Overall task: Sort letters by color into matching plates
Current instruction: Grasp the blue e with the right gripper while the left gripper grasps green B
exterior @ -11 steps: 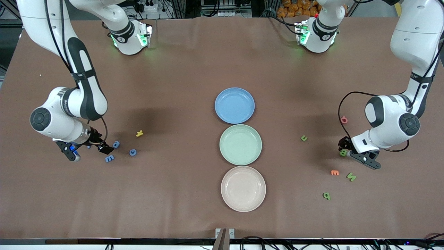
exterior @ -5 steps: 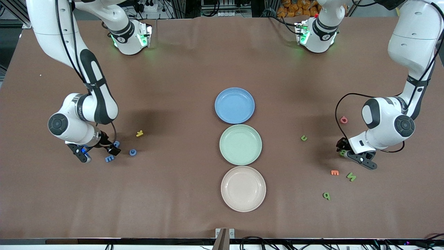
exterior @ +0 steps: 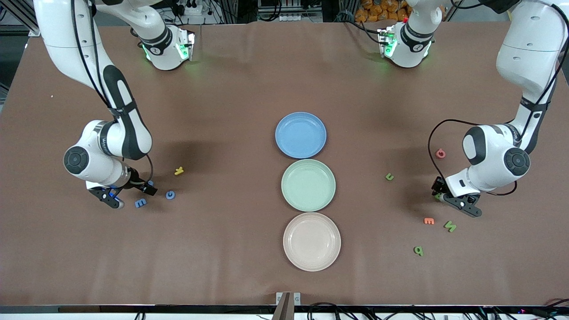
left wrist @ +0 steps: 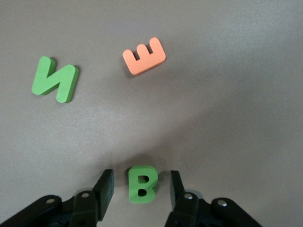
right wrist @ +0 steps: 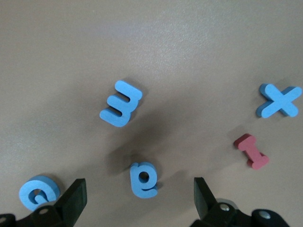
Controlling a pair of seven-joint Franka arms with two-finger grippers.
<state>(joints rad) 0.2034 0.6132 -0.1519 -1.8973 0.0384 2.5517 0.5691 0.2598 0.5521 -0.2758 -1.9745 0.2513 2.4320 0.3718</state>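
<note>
Green B point(left wrist: 142, 184) sits right between the fingers of our left end effector point(left wrist: 141, 189), still apart; our right end effector point(right wrist: 139, 198), wide apart, straddles a blue letter point(right wrist: 143, 179).

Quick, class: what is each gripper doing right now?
Left gripper: open, fingers either side of the green B, not yet gripping.
Right gripper: open wide around the blue letter.

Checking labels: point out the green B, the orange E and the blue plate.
green B point(left wrist: 141, 184), left wrist view, middle of its face, between the left gripper's fingers.
orange E point(left wrist: 144, 56), left wrist view, on its spine.
blue plate point(exterior: 300, 134), front view, bare centre of the dish.
</note>
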